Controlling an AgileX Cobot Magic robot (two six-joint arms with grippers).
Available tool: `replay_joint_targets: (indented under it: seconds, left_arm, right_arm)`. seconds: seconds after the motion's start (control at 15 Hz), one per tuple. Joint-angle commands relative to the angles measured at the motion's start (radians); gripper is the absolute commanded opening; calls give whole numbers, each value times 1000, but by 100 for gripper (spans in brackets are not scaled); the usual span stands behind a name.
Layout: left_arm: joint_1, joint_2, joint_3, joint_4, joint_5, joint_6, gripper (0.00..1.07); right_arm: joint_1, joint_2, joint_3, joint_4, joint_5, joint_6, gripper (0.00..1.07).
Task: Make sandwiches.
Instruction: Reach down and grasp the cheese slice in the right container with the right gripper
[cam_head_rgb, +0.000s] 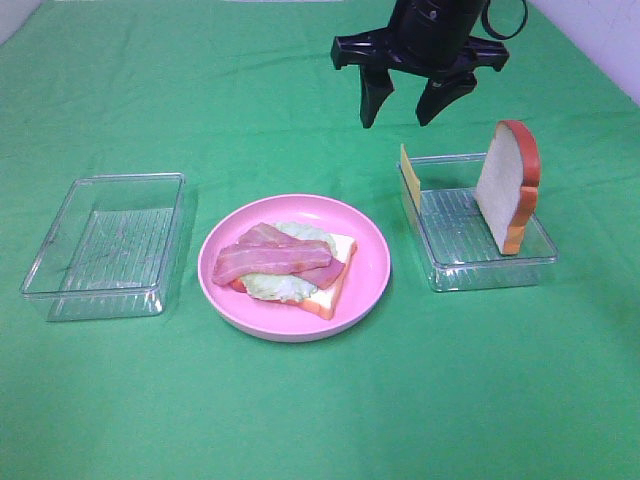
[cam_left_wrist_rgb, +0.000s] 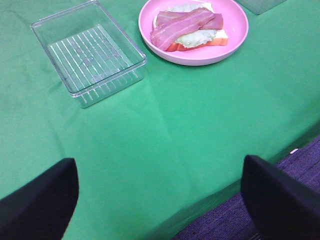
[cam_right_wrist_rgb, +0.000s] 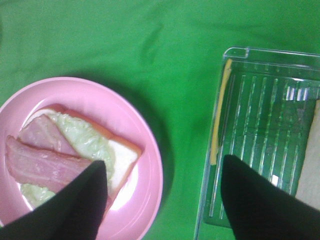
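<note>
On the pink plate lies a bread slice topped with pale green lettuce and two reddish-pink bacon strips; it also shows in the left wrist view and the right wrist view. In the right clear tray a second bread slice leans upright at its right side and a thin yellow cheese slice leans on its left wall. My right gripper is open and empty, hanging above the cloth behind the tray and plate. My left gripper is open and empty, off the table's near-left edge.
An empty clear tray stands left of the plate, also in the left wrist view. Green cloth covers the table. The table's edge and purple floor show in the left wrist view.
</note>
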Motion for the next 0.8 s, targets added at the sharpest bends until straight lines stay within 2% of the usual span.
replay_joint_targets:
  seconds: [0.07, 0.47, 0.6, 0.8]
  left_arm:
    - [-3, -6, 2, -4, -8, 2, 83]
    - [-3, -6, 2, -4, -8, 2, 83]
    - [-3, -6, 2, -4, -8, 2, 83]
    - [-3, -6, 2, -4, -8, 2, 83]
  right_arm:
    - [-16, 32, -4, -1, -6, -18, 61]
    - [-15, 126, -5, -40, -33, -19, 59]
    - [-15, 141, -5, -44, -47, -19, 54]
    - [-15, 153, -5, -47, -50, -19, 53]
